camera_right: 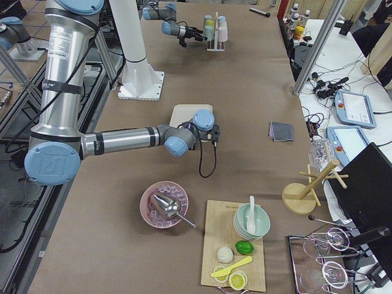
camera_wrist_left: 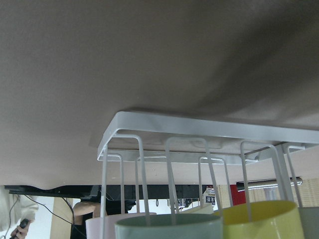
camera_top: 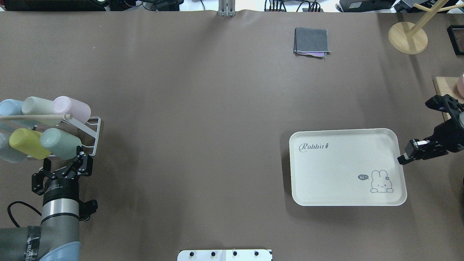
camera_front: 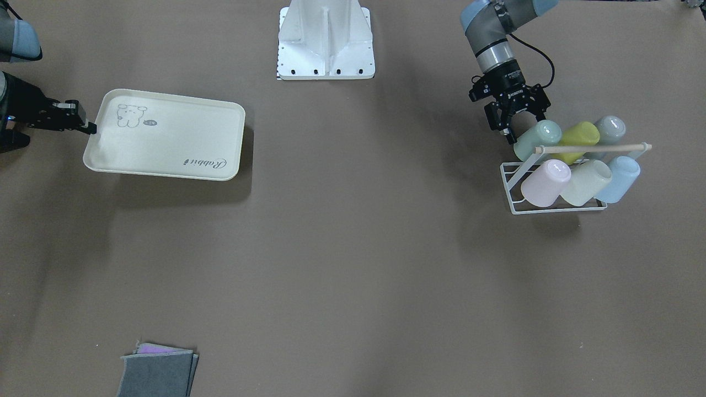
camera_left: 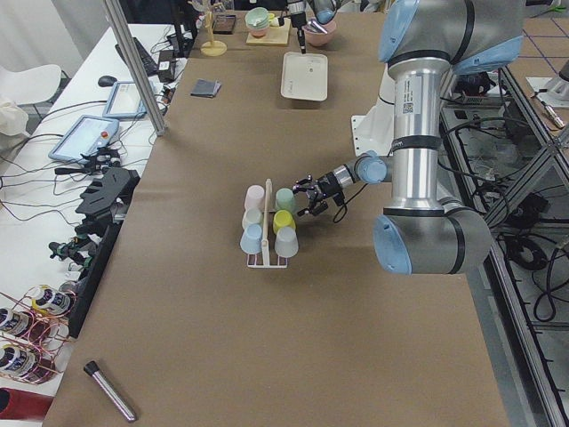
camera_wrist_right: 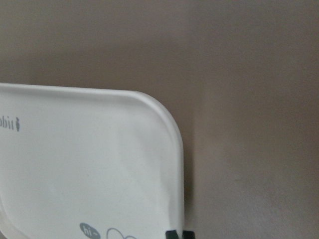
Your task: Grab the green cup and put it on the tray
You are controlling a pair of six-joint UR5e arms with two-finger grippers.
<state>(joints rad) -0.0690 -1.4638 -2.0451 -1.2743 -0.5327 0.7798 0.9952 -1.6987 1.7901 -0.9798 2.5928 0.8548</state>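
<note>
**Overhead view of the brown-covered table (camera_top: 203,108).** At 9 o'clock, a white wire rack (camera_top: 95,132) holds six tilted cups. The green cup (camera_top: 59,144) lies in the row nearest the robot, mouth toward the left gripper (camera_top: 63,157), whose jaws stand apart at its rim (contact cannot be told). At 4 o'clock, the right gripper (camera_top: 403,158) is pinched onto the short edge of the tray (camera_top: 344,163). A folded grey cloth (camera_top: 311,41) lies at 1 o'clock, and cables (camera_top: 290,4) line the far edge.
</note>
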